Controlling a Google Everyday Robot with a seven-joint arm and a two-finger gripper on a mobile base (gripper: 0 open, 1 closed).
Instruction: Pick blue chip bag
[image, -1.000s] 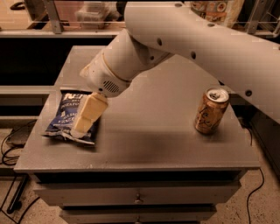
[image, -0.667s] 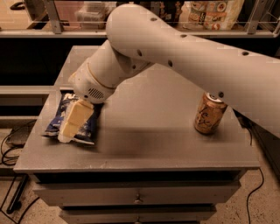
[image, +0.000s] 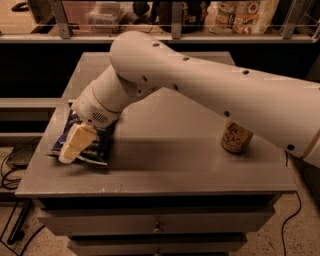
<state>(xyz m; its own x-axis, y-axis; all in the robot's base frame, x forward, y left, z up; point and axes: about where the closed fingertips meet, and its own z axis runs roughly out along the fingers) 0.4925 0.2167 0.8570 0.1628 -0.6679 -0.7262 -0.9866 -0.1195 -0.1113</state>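
The blue chip bag (image: 98, 146), dark navy foil, lies flat near the left edge of the grey cabinet top (image: 165, 165). The arm's wrist and the gripper cover most of it. My gripper (image: 74, 148) with its cream-coloured fingers is right on top of the bag's left half, pointing down and to the front left. Only the bag's right and lower parts and a strip by the wrist show.
A tan-gold drink can (image: 236, 138) stands at the right of the top, its upper part hidden behind the arm. A shelf with a rail and packaged goods (image: 245, 15) runs along the back. Drawers (image: 157, 225) sit below the top; cables (image: 12, 172) lie on the floor at left.
The arm has swung to the left and lower. The gripper moved from the bag's middle to its left half and sits closer down on it. The can has not moved.
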